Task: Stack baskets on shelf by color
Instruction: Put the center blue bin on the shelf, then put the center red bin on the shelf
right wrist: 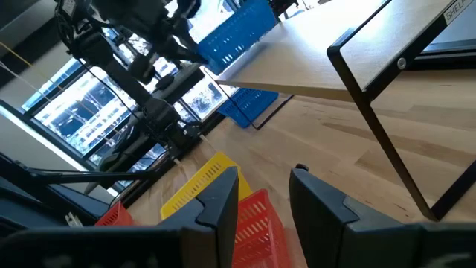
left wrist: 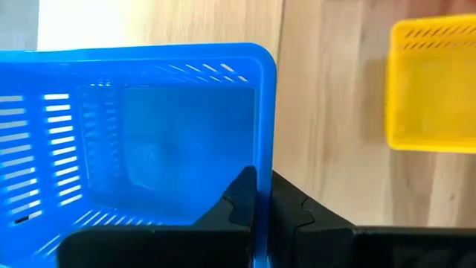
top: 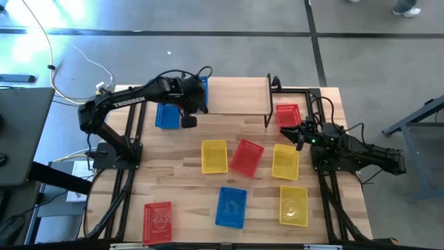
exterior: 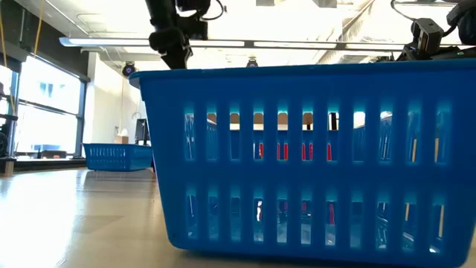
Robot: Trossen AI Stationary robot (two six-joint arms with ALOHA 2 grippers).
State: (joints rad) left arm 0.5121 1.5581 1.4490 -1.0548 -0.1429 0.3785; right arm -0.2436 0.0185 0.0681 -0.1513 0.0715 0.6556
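Now the left gripper (top: 196, 97) pinches a blue basket (left wrist: 141, 141) by its rim, over the shelf (top: 236, 94) at eleven o'clock on the desk (top: 187, 180) — a thin grip, so it may slip. The right gripper (right wrist: 264, 197) waits at three o'clock, jaws partly open, empty.

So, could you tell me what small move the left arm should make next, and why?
Probably carry its blue basket fully over the shelf and lower it there. The left pincer is shut on the basket's wall, holding it raised by the shelf's left end, where another blue basket lies beside it on the table.
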